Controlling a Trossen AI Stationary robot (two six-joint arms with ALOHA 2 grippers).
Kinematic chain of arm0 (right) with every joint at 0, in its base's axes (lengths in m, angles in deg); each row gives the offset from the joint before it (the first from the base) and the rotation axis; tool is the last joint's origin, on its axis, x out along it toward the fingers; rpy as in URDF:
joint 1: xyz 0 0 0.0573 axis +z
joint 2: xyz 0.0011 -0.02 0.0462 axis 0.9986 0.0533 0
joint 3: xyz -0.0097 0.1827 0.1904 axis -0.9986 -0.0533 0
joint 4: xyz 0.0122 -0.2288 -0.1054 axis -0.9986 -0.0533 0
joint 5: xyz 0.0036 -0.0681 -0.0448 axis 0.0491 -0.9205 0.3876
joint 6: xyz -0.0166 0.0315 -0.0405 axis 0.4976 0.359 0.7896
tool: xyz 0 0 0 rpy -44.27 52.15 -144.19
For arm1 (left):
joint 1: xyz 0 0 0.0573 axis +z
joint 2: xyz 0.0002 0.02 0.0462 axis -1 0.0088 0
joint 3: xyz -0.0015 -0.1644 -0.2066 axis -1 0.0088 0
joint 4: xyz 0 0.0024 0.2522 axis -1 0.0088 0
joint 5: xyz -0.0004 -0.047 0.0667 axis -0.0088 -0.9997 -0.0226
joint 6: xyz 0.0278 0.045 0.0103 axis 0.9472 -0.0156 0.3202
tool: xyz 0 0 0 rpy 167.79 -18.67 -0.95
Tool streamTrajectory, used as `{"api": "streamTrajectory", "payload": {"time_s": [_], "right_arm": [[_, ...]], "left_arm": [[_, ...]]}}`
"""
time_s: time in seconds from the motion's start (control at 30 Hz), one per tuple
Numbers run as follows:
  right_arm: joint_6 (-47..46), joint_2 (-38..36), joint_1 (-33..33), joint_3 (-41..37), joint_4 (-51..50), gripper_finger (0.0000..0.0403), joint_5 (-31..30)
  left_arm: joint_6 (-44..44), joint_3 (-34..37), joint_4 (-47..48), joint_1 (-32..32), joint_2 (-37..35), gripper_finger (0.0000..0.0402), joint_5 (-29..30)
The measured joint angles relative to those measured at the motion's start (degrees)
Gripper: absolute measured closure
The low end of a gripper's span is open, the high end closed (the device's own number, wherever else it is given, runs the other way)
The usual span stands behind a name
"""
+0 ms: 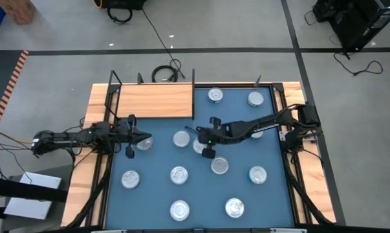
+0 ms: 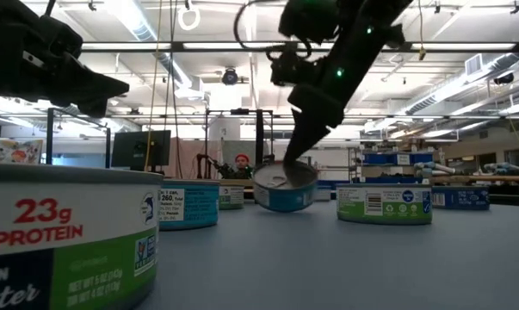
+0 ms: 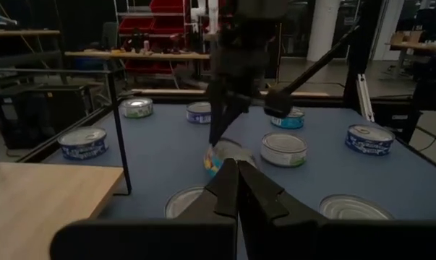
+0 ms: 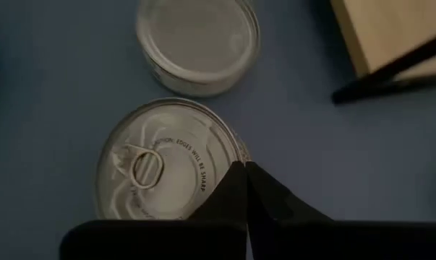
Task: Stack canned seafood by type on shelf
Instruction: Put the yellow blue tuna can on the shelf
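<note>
Still early: shelf [image 1: 154,101] bare, all tins [image 1: 179,175] on counter [image 1: 152,194]. Right fingers [image 4: 245,167] pinched tight on rim of tilted tin [image 4: 171,160]. Left fingers [image 3: 238,167] closed, empty, beside shelf.

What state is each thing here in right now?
Right gripper: shut, pinching a tin's rim.
Gripped tin: tilted, one edge lifted.
Left gripper: shut, empty, by the shelf.
Shelf: bare, no tins on it.
Other tins: flat on the mat, unstacked.
</note>
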Motion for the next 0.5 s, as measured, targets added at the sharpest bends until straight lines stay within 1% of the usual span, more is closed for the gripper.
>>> {"api": "streamTrajectory", "payload": {"time_s": [0.1,0.3,0.5], "right_arm": [[1.3,0.0,2.5,1.1,0.1,0.0401,-5.0],[4.6,-0.1,7.7,1.6,1.1,0.0402,-17.2],[10.1,-0.1,12.5,1.0,3.0,0.0402,-25.7]], "left_arm": [[-0.3,0.0,0.0,0.0,1.0,0.0396,1.2],[-1.1,0.0,-0.8,0.0,2.6,0.0396,3.1],[-1.1,0.0,-1.4,0.0,3.5,0.0396,3.0]]}}
